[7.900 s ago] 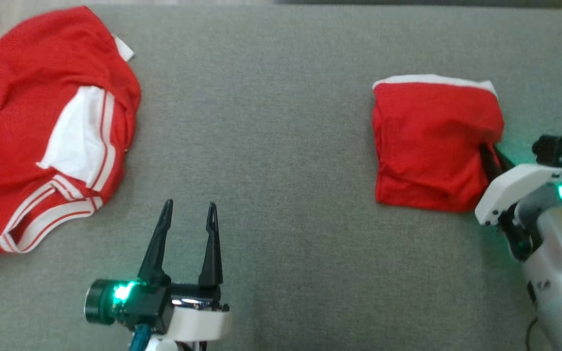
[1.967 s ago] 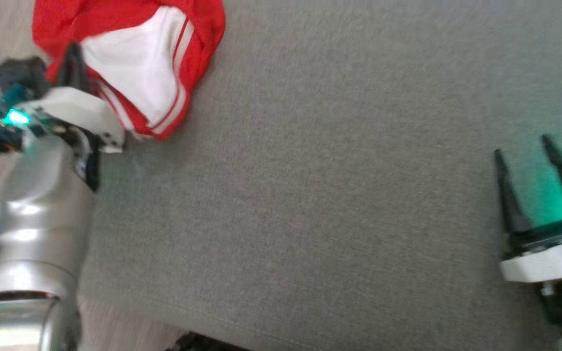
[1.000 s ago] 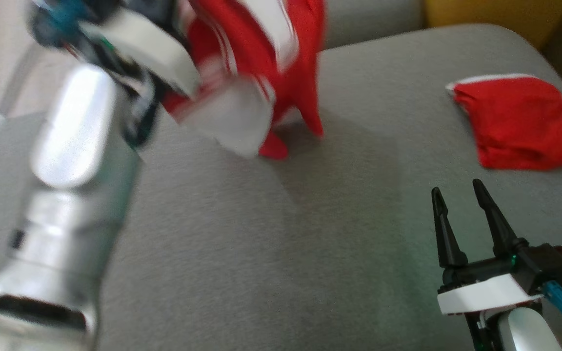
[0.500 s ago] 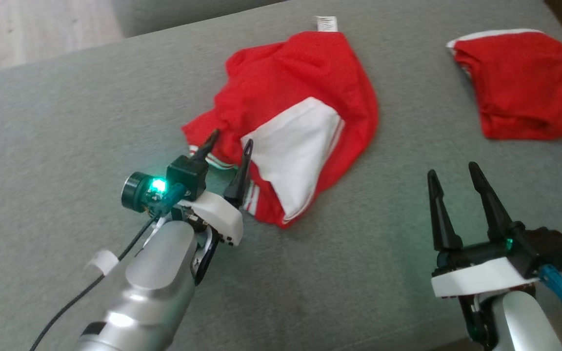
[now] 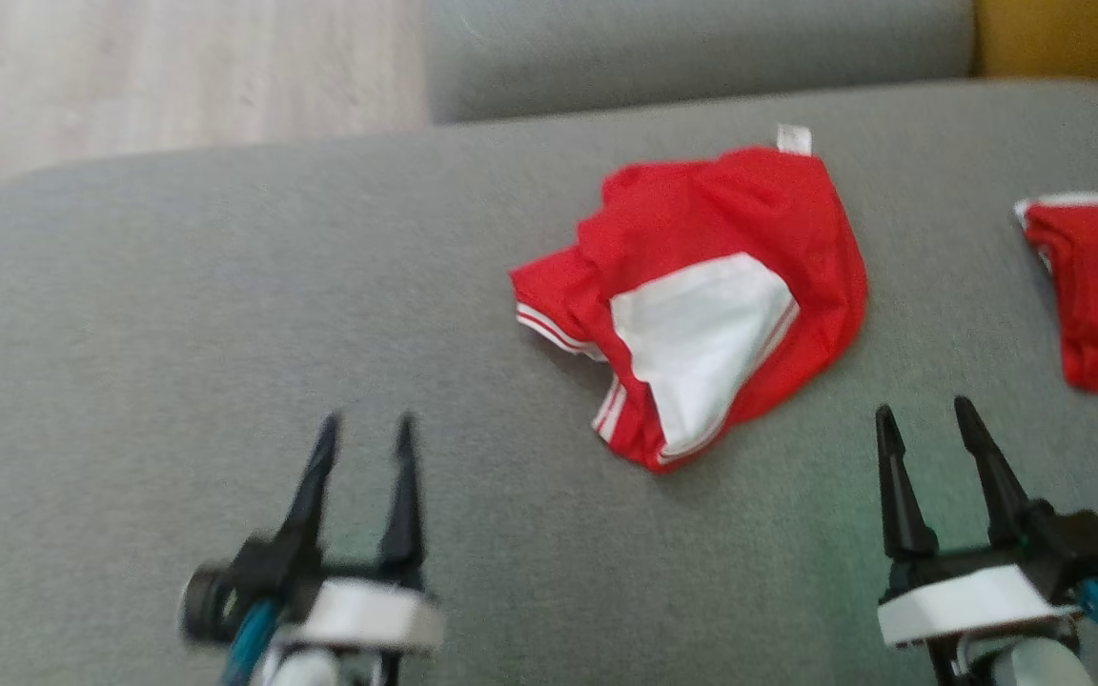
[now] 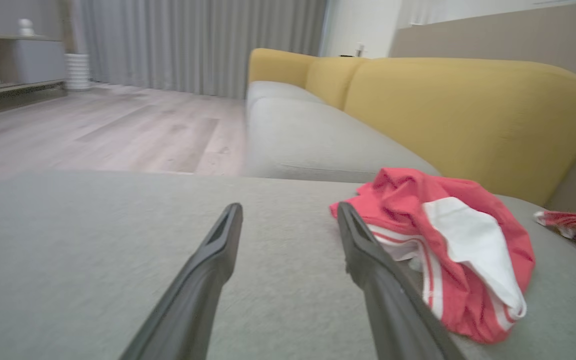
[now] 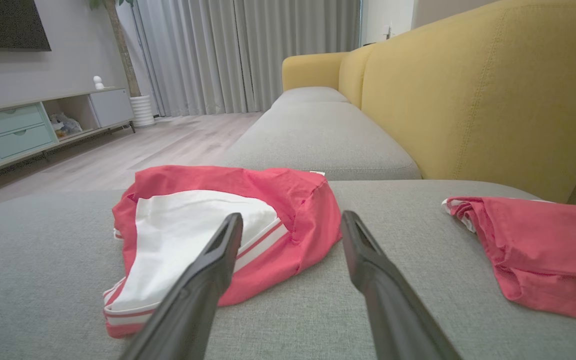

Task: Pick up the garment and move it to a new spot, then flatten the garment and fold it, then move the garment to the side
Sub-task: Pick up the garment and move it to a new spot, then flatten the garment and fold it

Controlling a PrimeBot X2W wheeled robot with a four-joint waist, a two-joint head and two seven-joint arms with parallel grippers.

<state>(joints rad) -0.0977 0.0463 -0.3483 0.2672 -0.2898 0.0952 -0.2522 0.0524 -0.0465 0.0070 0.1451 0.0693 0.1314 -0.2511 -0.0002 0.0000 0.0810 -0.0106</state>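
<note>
Red garment (image 5: 701, 305) with a white panel and white-striped hems, lying crumpled on the grey sofa cushion (image 5: 225, 333), near the middle of the head view and free of both grippers. Small white label (image 5: 794, 139) sticking out at its far edge. To its right, well apart, a second red garment (image 5: 1097, 295), folded, on the same cushion. Left gripper (image 5: 367, 421) over the cushion, nearer the robot and left of the crumpled piece, somewhat blurred, jaws released and spread with nothing between them. Right gripper (image 5: 923, 408) near the garment's right side, jaws likewise spread and empty. Beyond the cushion, another grey seat (image 5: 682, 48), a yellow backrest (image 6: 468, 110), pale wood floor (image 5: 177, 67) and grey curtains (image 6: 193, 45)
</note>
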